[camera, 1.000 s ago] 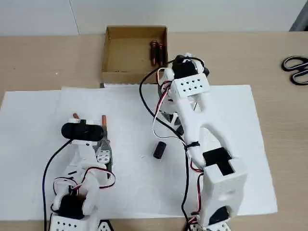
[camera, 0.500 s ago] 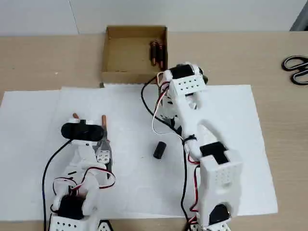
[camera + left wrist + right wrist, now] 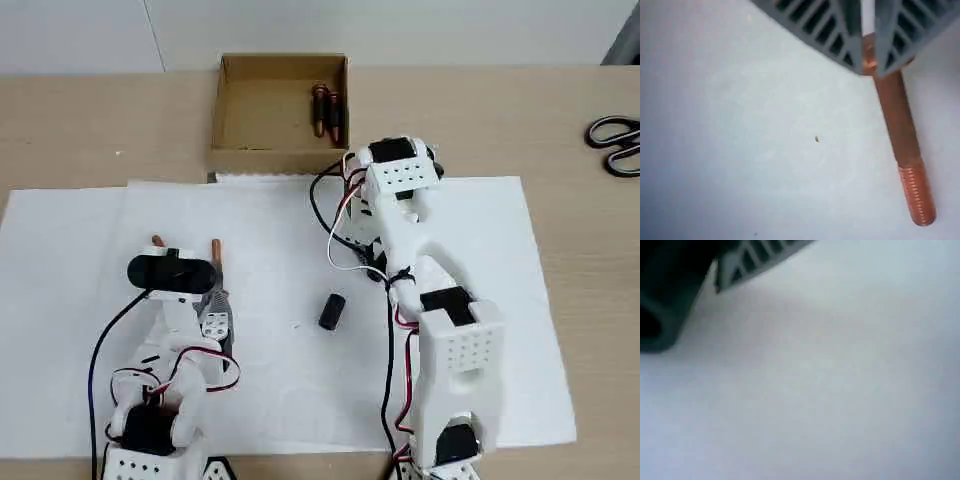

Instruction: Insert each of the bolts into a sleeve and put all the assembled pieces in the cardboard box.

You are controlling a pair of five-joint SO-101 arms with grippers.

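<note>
Looking down at the table, I judge the job to be partly done. Finished pieces (image 3: 326,108) lie against one side wall of the box (image 3: 262,112) (two, I think, though they sit too close together to count surely). One black sleeve (image 3: 331,311) lies loose on the white sheet (image 3: 80,300), between the two arms and touching neither.

The left gripper (image 3: 869,65) is clamped on a copper bolt (image 3: 900,135) near its head, with the threaded end sticking out just above the sheet. From overhead that bolt points toward the far side of the table, well apart from the sleeve. A second copper tip (image 3: 157,240) shows beside the left wrist. It may be another bolt, but most of it is hidden.

The right arm (image 3: 405,215) reaches over the sheet just short of the box, with the right gripper (image 3: 350,238) tucked under it and low over the sheet. It is closed on another black sleeve.

What is left, as I read it, is to get the held bolt into the sleeve in the right gripper, box that piece, and deal with whatever the second tip belongs to.
</note>
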